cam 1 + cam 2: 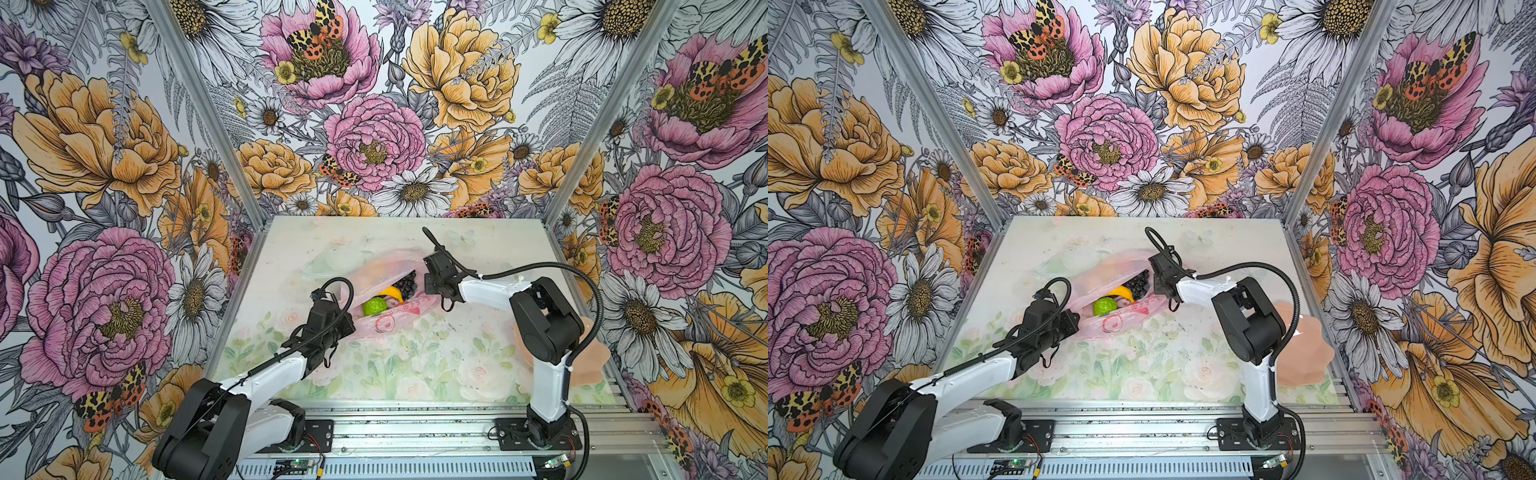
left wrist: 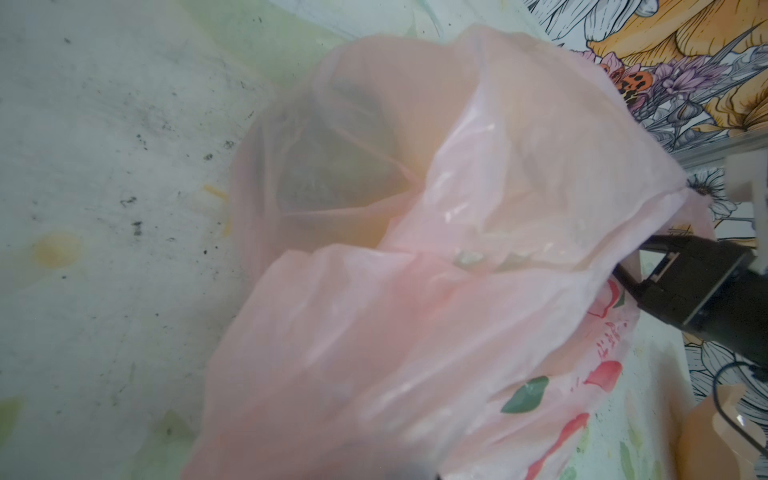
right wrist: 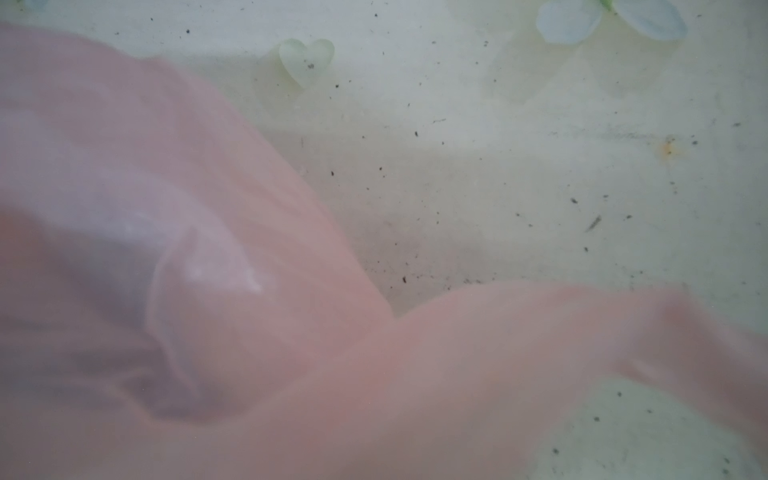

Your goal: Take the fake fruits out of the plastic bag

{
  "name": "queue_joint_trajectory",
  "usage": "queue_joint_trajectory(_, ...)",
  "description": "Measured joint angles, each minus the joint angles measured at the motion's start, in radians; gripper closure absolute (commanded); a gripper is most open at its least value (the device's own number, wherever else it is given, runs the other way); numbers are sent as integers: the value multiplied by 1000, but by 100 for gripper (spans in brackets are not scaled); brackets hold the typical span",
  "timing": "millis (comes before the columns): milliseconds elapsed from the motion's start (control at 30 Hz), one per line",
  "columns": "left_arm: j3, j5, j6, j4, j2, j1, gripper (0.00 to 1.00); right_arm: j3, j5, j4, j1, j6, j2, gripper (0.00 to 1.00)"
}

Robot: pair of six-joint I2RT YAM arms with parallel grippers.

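The plastic bag (image 1: 386, 291) lies mid-table in both top views, pale pink, with its mouth pulled open between my two grippers. Inside show fake fruits: a bumpy green citrus (image 1: 375, 306), a yellow-orange piece (image 1: 393, 292) and a dark grape bunch (image 1: 405, 284). My left gripper (image 1: 350, 319) is at the bag's left edge, its fingers hidden under film. My right gripper (image 1: 424, 286) is shut on the bag's right rim; the left wrist view shows the right gripper (image 2: 627, 264) pinching that rim. Pink film (image 3: 208, 291) covers the left and lower part of the right wrist view. A dark fruit (image 2: 332, 166) shows dimly through the bag.
A peach scalloped plate (image 1: 592, 353) sits at the table's right edge, partly behind my right arm. Flower-printed walls close in the table on three sides. The metal rail with both arm bases (image 1: 415, 436) runs along the front.
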Motion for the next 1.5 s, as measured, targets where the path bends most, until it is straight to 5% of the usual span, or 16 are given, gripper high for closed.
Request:
queue_joint_trajectory(200, 74, -42, 50, -112, 2, 8, 37, -97, -45, 79, 11, 3, -60, 100)
queue_joint_trajectory(333, 182, -83, 101, -180, 37, 5, 28, -100, -59, 109, 32, 1, -64, 100)
queue_joint_trajectory(800, 462, -97, 158, -251, 334, 117, 23, -117, -77, 147, 62, -56, -84, 100)
queue_joint_trajectory(1067, 478, -87, 158, -264, 376, 176, 17, -98, -108, 150, 62, -75, -76, 100)
queue_joint_trajectory(1500, 401, -83, 156, -277, 298, 257, 17, 333, -214, 124, 101, -77, 182, 100)
